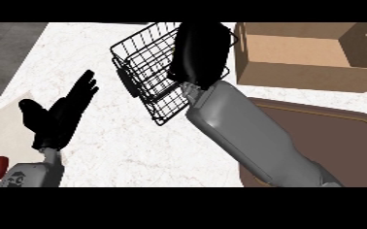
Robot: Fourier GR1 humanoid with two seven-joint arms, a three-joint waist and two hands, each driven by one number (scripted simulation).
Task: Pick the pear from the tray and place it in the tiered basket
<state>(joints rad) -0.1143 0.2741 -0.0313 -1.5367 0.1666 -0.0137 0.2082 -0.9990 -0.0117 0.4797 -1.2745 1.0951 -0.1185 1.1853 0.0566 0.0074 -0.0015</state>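
Hovering over the far right corner of the tiered basket (143, 73), the robot's right hand (201, 48) showed only its black back to the head view, and whether it was open, closed or wrapped round anything could not be told from this angle. The pear itself was nowhere to be seen; whether it lay under that hand could not be told either. The right hand's grey forearm (243, 136) ran up from the lower right of the view, crossing the left edge of the brown tray (329, 121), whose visible part carried no fruit. The basket, made of black wire with one tier showing above another, stood on the pale marbled counter (129, 145) just left of the tray and near an open cardboard box (301, 75) at the view's upper right. Well apart from the basket, at the view's left, the left hand (57, 116) rested open above the counter, fingers straight and spread toward the upper right, thumb out to the side, holding nothing.
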